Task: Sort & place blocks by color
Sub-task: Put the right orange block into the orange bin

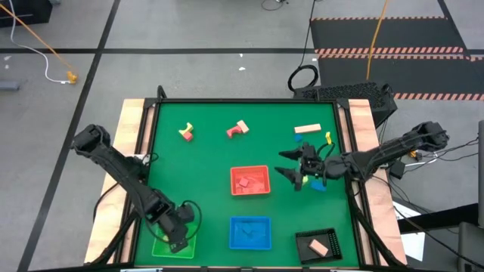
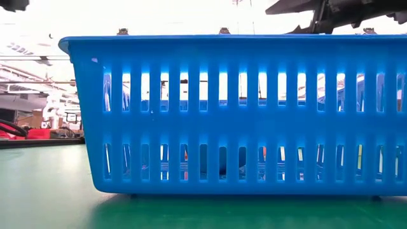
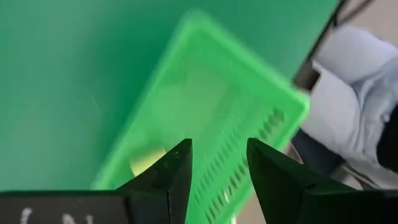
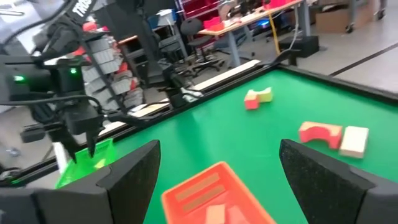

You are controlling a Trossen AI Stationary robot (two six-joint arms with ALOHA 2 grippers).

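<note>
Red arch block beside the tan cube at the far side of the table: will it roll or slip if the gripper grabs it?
The red arch block looks rigid, so it probably won't flex. Its flat faces suggest it will slide rather than roll. It sits against the tan cube, so a push would likely shove both.

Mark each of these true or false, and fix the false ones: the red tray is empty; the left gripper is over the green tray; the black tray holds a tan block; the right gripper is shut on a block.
1. The square red tray is empty. False: red pieces lie in it.
2. The left gripper is over the shallow green tray. True.
3. The black tray holds a tan wooden block. True.
4. The right gripper is shut on a block. False: its jaws stand wide open with nothing between them.
</note>
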